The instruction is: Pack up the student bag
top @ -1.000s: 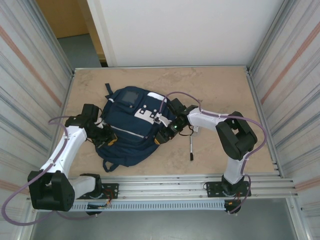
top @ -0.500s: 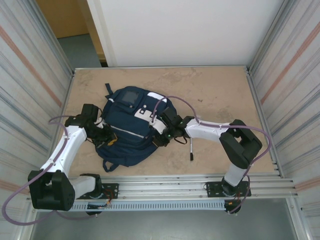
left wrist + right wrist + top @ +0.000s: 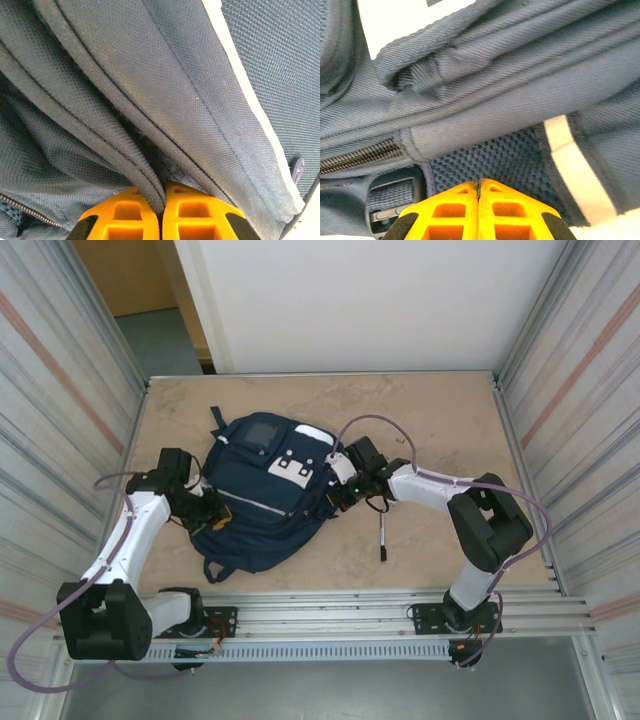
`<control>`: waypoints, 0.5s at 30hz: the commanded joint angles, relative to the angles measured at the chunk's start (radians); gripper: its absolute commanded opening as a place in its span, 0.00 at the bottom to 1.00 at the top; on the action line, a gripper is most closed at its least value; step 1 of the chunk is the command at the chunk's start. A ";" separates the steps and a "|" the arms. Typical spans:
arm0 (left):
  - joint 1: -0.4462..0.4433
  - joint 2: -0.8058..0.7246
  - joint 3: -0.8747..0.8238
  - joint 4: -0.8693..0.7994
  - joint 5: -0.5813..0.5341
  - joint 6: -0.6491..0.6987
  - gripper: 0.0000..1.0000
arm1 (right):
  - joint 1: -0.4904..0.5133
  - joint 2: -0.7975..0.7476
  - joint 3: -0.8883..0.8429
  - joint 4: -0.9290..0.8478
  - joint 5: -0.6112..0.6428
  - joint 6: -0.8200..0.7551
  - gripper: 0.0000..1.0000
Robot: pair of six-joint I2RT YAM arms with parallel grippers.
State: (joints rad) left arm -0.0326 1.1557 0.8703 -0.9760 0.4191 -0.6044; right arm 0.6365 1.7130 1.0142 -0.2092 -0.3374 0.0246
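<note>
The student bag (image 3: 262, 495), navy with white patches, lies flat on the left half of the table. At its left edge, my left gripper (image 3: 213, 516) is shut on a thick fold of the bag's fabric (image 3: 150, 185), which runs between the orange fingers (image 3: 125, 217). At the bag's right edge, my right gripper (image 3: 341, 491) has its jaws closed together. The tips (image 3: 479, 183) are resting against the dark mesh (image 3: 495, 157) under a padded seam. A zipper (image 3: 360, 156) and a buckle (image 3: 390, 200) show to the left of the tips.
A white pen (image 3: 381, 537) lies on the table just right of the bag, below the right forearm. Metal walls stand close on both sides, and a rail (image 3: 340, 602) runs along the near edge. Bare tabletop (image 3: 450, 420) stretches to the back right.
My right gripper has closed from part open. It has shifted right and further back along the bag's right edge. The left gripper keeps its hold in the same place.
</note>
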 commanded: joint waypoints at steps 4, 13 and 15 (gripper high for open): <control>0.005 -0.021 -0.009 -0.010 0.104 0.023 0.00 | 0.093 -0.098 -0.066 0.047 -0.180 -0.058 0.38; 0.006 -0.022 -0.021 0.007 0.116 0.018 0.00 | 0.221 -0.108 -0.068 0.063 0.167 -0.030 0.50; 0.005 -0.015 -0.011 -0.002 0.123 0.028 0.00 | 0.229 -0.093 -0.068 0.092 0.239 0.005 0.50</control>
State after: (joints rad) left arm -0.0269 1.1500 0.8539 -0.9646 0.4534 -0.6048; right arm 0.8585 1.6104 0.9493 -0.1524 -0.2508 -0.0059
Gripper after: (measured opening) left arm 0.057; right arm 0.501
